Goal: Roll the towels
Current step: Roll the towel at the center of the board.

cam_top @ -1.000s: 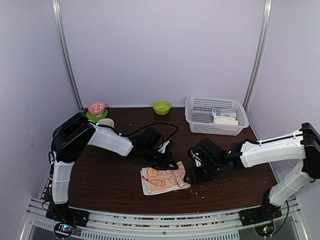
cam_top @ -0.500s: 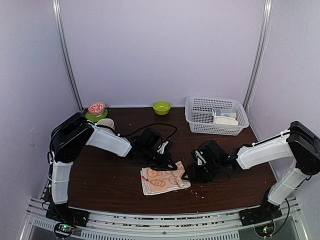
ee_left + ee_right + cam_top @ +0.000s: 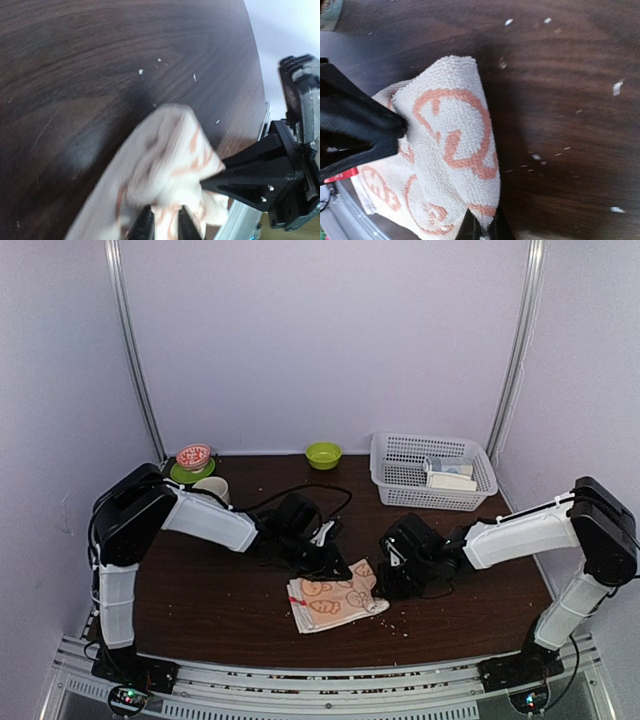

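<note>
Peach-orange towel [image 3: 330, 602] is now pinched by the right hand [image 3: 481, 229].

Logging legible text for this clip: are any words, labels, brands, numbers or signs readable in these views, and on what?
No text can be read in any view.
Printed towel: orange outline figures only, no letters.
Red tag at the towel's edge: too small and blurred to read.
Packet in the basket: any print is too small to make out.
</note>
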Controlling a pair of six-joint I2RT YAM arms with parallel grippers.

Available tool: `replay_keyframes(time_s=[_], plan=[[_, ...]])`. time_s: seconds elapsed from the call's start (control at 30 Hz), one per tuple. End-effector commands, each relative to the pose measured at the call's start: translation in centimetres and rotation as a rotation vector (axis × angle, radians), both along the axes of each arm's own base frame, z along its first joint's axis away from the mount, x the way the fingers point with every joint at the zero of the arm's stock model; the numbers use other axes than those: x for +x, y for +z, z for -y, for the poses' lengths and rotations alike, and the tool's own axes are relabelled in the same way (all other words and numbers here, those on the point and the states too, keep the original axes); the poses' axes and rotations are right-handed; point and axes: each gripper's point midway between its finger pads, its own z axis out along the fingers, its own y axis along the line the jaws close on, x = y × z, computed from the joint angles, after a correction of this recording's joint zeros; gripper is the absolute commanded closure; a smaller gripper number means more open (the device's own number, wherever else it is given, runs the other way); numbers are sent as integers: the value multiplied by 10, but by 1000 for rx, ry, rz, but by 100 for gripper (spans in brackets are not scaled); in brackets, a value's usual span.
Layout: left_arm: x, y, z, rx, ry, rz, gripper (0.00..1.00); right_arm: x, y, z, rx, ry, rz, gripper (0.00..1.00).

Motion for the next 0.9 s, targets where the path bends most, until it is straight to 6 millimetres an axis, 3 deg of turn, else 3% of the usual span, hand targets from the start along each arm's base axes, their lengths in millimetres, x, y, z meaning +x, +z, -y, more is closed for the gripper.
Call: replay_keyframes(time_s=[0.0,0.13,0.27,0.37,0.57,0.87], plan=[[4,34,-8,-17,5,71,77,15,13,63,-395,17,109,100],[3,47,-14,-21,18,105,74,21,24,82,-579,56,141,100],[5,41,-14,-15,20,109,75,27,35,82,-735,96,198,100],[6,33,-10,-17,17,102,77,32,42,69,-796,109,244,100],[8,17,-4,-22,9,79,80,32,35,47,-845,129,264,100],[6,-19,-21,80,37,61,92,31,39,30,-809,136,271,100]])
